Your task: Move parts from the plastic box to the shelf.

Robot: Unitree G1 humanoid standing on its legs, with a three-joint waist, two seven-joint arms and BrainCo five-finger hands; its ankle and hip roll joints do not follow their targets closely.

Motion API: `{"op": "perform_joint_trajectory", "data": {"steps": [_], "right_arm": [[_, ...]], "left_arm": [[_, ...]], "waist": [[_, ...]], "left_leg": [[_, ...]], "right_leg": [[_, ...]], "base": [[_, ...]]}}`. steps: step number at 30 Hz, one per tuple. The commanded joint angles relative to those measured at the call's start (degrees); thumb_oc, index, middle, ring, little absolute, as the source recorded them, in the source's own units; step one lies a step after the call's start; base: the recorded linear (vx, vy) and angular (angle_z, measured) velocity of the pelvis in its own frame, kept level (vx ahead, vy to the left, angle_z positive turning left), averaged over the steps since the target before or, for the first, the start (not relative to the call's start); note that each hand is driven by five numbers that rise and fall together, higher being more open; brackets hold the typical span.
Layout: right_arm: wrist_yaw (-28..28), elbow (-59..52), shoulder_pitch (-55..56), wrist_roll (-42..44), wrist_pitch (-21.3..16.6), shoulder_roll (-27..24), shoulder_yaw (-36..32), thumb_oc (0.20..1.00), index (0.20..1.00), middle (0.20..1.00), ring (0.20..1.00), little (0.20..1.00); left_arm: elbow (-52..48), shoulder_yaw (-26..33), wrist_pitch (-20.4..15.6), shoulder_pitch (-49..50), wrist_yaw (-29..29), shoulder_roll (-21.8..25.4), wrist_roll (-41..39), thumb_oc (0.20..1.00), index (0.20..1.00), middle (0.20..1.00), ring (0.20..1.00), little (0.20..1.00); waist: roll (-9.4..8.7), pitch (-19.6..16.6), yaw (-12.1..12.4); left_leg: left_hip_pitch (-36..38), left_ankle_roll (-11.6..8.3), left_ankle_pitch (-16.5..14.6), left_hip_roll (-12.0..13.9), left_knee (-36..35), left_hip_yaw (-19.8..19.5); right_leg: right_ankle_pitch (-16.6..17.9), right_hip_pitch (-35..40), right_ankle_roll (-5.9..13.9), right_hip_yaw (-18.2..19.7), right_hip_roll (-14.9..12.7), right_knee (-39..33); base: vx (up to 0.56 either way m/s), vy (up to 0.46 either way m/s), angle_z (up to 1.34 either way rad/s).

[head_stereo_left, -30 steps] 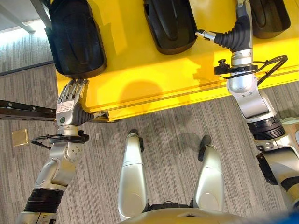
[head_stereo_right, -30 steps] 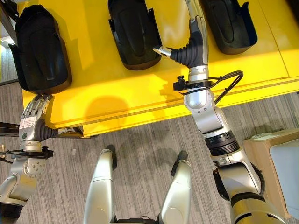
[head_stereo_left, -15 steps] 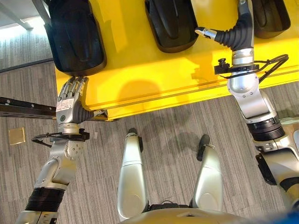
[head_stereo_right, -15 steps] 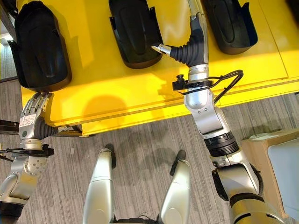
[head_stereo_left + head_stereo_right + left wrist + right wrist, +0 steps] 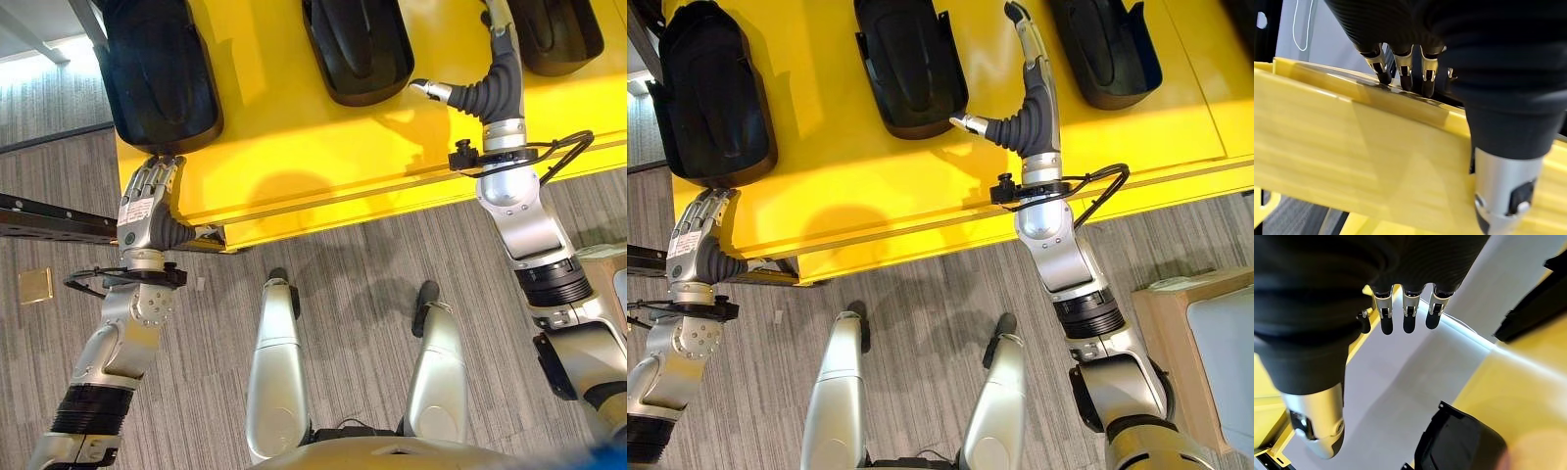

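Item 1, yellow plastic box (image 5: 323, 147): your landmark; a wide, shallow yellow tray seen from above, its near rim running across the head views over grey carpet (image 5: 343, 284).

Item 2, black parts: 3 dark moulded shells lying inside the box, well apart from one another. You have the left part (image 5: 157, 73) at the box's left end, the middle part (image 5: 358, 49) at the centre by the far side, and the right part (image 5: 1107, 49) toward the right end. None is in either hand.

Item 3, left hand (image 5: 145, 201): you see it at the box's near-left corner, fingers straight and together, tips resting on the rim just in front of the left part. Its fingertips (image 5: 1400, 78) touch the yellow edge in the wrist view; nothing is grasped.

Item 4, right hand (image 5: 1024, 98): raised over the box floor between the middle and right parts, fingers straight, thumb spread toward the middle part, holding nothing.

Item 5, cardboard box (image 5: 1185, 352): on the carpet, in front of the yellow box's near edge, at the right
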Motion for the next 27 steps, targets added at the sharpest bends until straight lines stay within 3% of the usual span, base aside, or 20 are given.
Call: {"op": "perform_joint_trajectory", "data": {"steps": [1, 16, 22, 27], "right_arm": [[0.24, -3.12, 0.17, 0.69, -1.7, 2.78, -3.04, 1.0, 1.0, 1.0, 1.0, 1.0], [3.55, -3.16, 2.77, 1.36, -2.02, 2.7, -3.2, 1.0, 1.0, 1.0, 1.0, 1.0], [4.03, -3.2, 3.56, 1.1, -2.09, 2.56, -3.58, 1.0, 1.0, 1.0, 1.0, 1.0], [4.1, -3.63, 3.98, 0.74, -2.11, 2.5, -4.4, 1.0, 1.0, 1.0, 1.0, 1.0]], "left_arm": [[3.62, 5.43, 0.23, -20.53, 1.26, 5.29, -8.11, 1.0, 1.0, 1.0, 1.0, 1.0], [7.74, 3.58, 0.15, -26.49, -5.29, 17.11, -12.64, 1.0, 1.0, 1.0, 1.0, 1.0], [6.96, 2.64, -0.42, -27.18, -5.88, 17.41, -12.84, 1.0, 1.0, 1.0, 1.0, 1.0], [1.33, 5.8, -1.55, -20.83, -6.25, 14.31, -11.84, 1.0, 1.0, 1.0, 1.0, 1.0]], "waist": [[0.09, -2.43, -2.17], [0.63, -2.73, -2.53], [0.58, -2.58, -2.44], [0.47, -2.33, -1.82]], "left_leg": [[3.05, 1.04, 4.41, -0.43, -5.73, 1.59], [3.34, 0.83, 4.36, -0.28, -5.52, 1.6], [3.33, 0.81, 4.33, -0.39, -5.43, 1.49], [3.59, 0.88, 4.24, -0.51, -5.72, 1.57]], "right_leg": [[-5.08, -2.16, -4.41, 1.35, 1.3, 10.1], [-4.99, -1.45, -4.11, 1.62, 1.32, 9.66], [-5.06, -1.42, -4.03, 1.51, 1.3, 9.72], [-5.08, -1.25, -4.14, 1.49, 1.3, 9.58]], "base": [[0.0, 0.0, 0.0], [0.01, 0.001, 0.01], [0.0, 0.001, -0.04], [0.0, 0.0, -0.04]]}}
